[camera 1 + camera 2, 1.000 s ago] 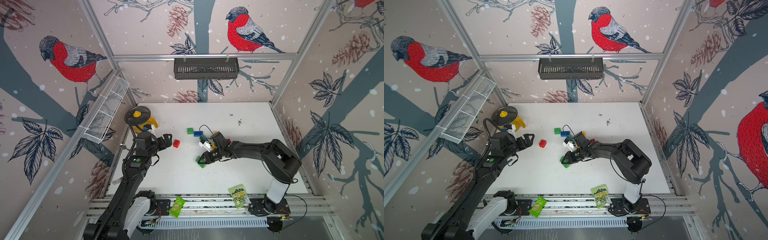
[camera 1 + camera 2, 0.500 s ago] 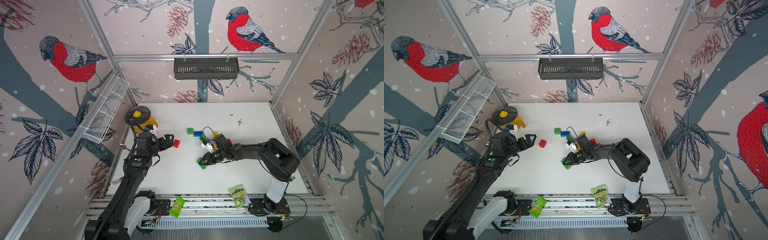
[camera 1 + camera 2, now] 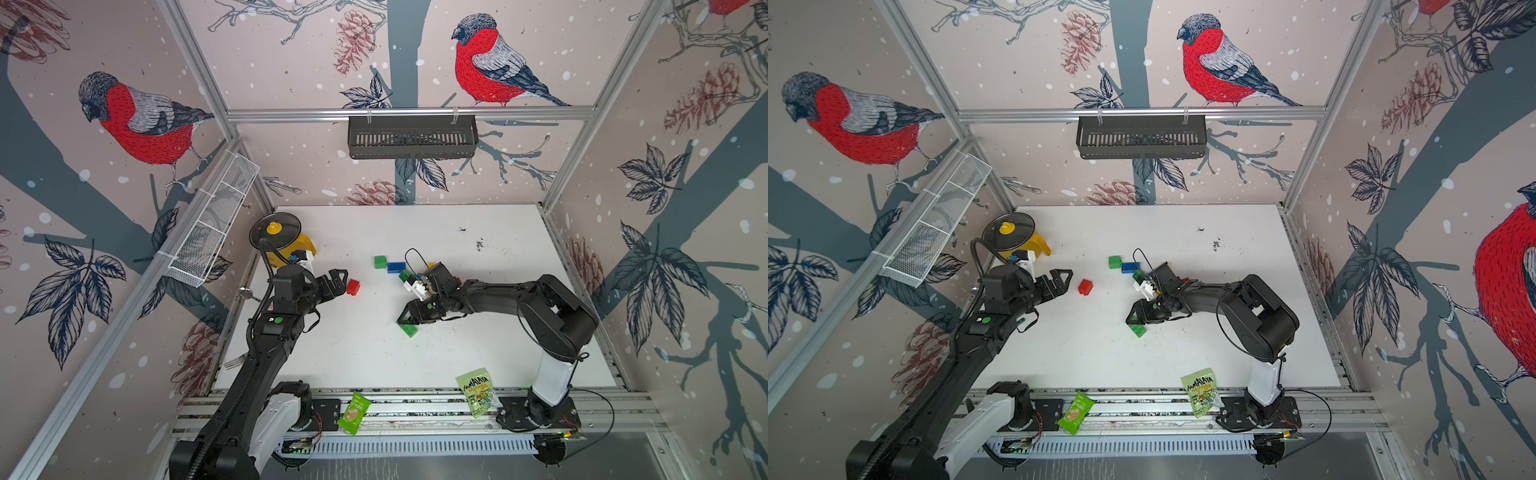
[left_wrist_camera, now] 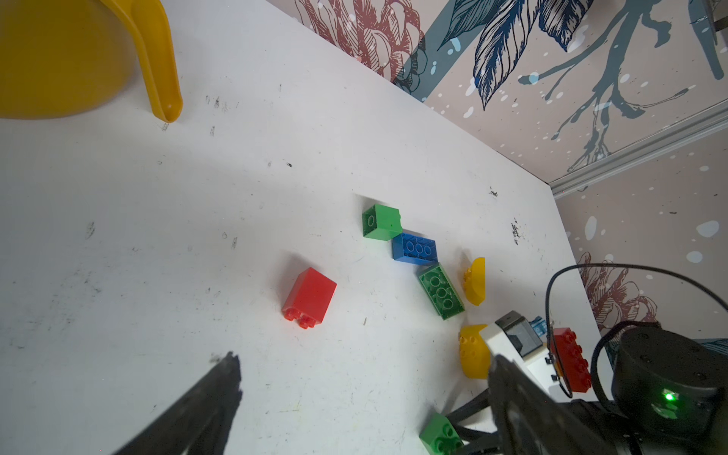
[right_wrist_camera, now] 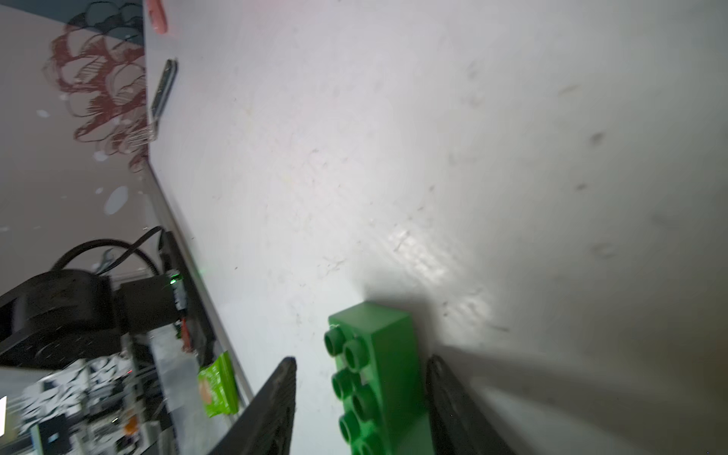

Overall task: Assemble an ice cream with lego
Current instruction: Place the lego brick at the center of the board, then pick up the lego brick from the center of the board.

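We've got the right claw (image 5: 361, 359) part-open, loosely straddling a glossy, studded green brick (image 5: 390, 338), not clamping it; left claw (image 3: 338, 279) gapes wide, empty.

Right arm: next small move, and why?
Likely lift the right gripper straight up, clear of the green brick: its jaws stand apart around the brick, which rests on the table, with a visible gap on one side.

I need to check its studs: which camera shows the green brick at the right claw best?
Right wrist: the green brick fills the foreground, studs clear. Both top views show it small; left wrist catches only one end.
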Robot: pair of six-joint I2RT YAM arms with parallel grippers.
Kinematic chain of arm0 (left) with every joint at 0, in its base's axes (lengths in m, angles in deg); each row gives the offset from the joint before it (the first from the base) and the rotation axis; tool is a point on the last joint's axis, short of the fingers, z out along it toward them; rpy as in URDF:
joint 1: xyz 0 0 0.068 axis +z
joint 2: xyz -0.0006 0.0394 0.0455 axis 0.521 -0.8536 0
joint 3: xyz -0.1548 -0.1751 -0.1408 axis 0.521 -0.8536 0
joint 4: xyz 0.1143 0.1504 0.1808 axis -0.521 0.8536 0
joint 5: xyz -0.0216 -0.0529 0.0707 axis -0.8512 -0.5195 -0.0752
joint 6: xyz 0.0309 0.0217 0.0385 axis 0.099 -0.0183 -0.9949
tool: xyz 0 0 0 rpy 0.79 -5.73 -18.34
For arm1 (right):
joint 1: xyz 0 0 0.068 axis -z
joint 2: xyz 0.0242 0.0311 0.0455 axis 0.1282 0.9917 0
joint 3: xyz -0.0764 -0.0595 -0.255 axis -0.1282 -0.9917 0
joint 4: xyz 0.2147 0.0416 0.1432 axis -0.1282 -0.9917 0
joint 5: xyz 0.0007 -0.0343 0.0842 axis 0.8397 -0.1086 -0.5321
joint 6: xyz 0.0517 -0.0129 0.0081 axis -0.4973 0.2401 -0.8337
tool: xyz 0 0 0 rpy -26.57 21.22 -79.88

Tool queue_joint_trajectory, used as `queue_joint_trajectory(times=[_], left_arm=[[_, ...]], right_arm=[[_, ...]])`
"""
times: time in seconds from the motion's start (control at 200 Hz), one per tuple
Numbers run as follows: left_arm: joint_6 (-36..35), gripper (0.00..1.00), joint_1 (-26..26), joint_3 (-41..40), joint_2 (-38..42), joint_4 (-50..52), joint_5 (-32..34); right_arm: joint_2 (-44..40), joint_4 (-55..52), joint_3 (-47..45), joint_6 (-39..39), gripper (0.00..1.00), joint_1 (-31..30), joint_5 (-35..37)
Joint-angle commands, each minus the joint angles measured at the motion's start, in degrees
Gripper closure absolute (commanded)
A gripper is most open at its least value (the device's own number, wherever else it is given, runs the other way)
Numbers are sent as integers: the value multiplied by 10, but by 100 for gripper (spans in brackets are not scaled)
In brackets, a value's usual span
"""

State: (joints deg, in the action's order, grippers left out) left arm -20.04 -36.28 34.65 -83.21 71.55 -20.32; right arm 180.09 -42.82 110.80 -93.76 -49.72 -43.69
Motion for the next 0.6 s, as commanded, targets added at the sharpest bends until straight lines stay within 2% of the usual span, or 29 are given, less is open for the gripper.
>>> queue_joint_trajectory(times=[0.0,0.14,0.255,0.595], left_arm=[[-5,3,1,2,2,-23,-1],[-4,3,1,3,2,-21,-1],[-4,3,0,3,6,-19,0],[-7,3,1,-2,19,-19,5]], right_arm=[[-13,-132,47,43,40,-16,131],[-17,-213,101,65,38,-46,233],[-33,-213,119,97,39,-88,315],[46,-260,168,131,47,-138,377]])
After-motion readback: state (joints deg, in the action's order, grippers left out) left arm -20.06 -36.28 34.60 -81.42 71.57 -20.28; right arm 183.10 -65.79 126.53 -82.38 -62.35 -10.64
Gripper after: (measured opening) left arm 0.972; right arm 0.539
